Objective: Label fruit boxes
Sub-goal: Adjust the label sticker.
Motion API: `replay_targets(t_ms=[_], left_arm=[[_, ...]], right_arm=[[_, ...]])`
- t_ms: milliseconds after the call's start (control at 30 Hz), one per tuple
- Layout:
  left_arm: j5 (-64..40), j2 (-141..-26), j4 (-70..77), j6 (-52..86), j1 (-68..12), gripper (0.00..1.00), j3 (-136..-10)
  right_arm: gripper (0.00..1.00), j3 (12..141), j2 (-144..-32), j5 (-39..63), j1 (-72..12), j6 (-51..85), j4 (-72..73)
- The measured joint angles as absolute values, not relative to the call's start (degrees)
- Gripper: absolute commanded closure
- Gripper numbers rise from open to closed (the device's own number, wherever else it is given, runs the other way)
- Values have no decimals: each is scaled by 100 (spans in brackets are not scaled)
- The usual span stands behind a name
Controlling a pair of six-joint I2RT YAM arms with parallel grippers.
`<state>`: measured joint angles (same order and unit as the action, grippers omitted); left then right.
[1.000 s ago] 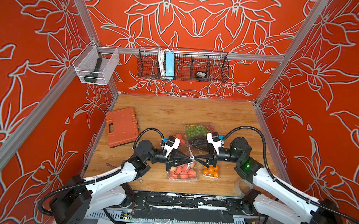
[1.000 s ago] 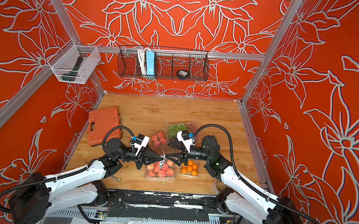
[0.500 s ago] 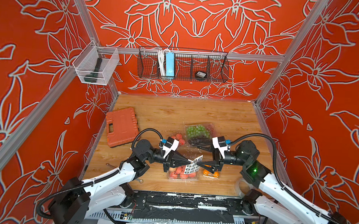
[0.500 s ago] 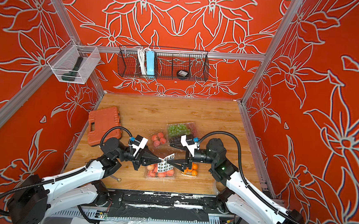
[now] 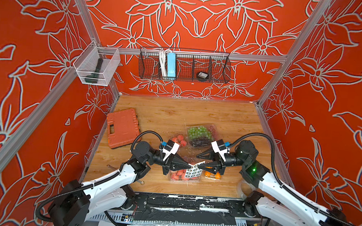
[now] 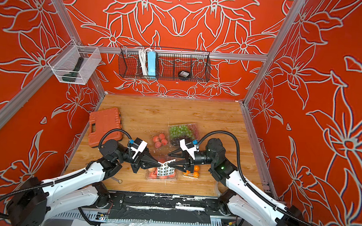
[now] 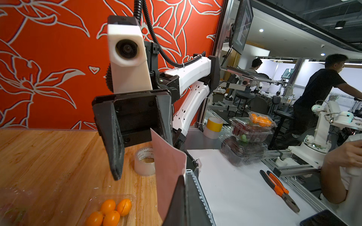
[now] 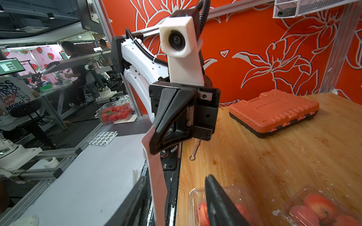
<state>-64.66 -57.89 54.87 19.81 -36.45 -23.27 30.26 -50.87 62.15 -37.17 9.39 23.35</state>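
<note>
Nearest the robot's base, the left gripper [image 5: 190, 166] has its black jaws pressed together on one edge of the white sheet of round printed stickers [image 5: 194, 172] and holds it in the air. The sheet hangs over the large clear plastic clamshell box of peaches [image 5: 177, 175], which lies on the wooden table [image 5: 197, 114] near its front edge. The right gripper [image 5: 198, 160] faces the left one tip to tip, its jaws spread apart and gripping nothing. In the right wrist view the sheet stands between its two black fingers [image 8: 219, 199], close by one of them, though whether it touches that finger cannot be told. Just beside the large box, on the robot's right and under the right gripper, lies the small clear clamshell box of oranges [image 5: 213, 175]. A roll of clear tape [image 7: 145, 162] sits on the table near that arm. Farther back, the small clear clamshell box of peaches [image 5: 179, 139] is partly hidden behind the left wrist. Just beside it, to the robot's right, is the clear clamshell box of green and dark grapes [image 5: 200, 133]. The ribbed orange plastic tool case [image 5: 122, 127] lies flat near the left wall, well apart from the fruit. On the back wall hangs a black wire basket [image 5: 219, 66] holding a blue power strip [image 5: 171, 64]. A pale mesh bin [image 5: 95, 68] with a dark tool in it is fixed at the left corner post.
</note>
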Motion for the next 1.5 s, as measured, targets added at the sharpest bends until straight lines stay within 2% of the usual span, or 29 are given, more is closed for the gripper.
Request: replay_targets(t_ms=[100, 167, 433, 1300, 1367, 1500], left_arm=[[-6466, -5859, 5489, 1986, -3645, 100, -2327], [-6466, -5867, 5498, 1999, -3645, 100, -2327], [-6471, -5966, 5535, 2038, -3680, 100, -2335], [-6407, -6117, 5380, 1806, -3776, 100, -2456], [-6353, -6106, 5271, 1737, -3778, 94, -2456], [-6167, -5983, 5022, 1573, -3789, 73, -2451]], right_arm=[[65, 3026, -5188, 6309, -3717, 993, 2408], [78, 3026, -5212, 6370, -3717, 1033, 2440], [99, 3026, -5297, 6517, -3721, 1035, 2504], [100, 3026, -5288, 6152, -3721, 972, 2438], [100, 3026, -5269, 6125, -3721, 972, 2405], [100, 3026, -5166, 6031, -3721, 972, 2373]])
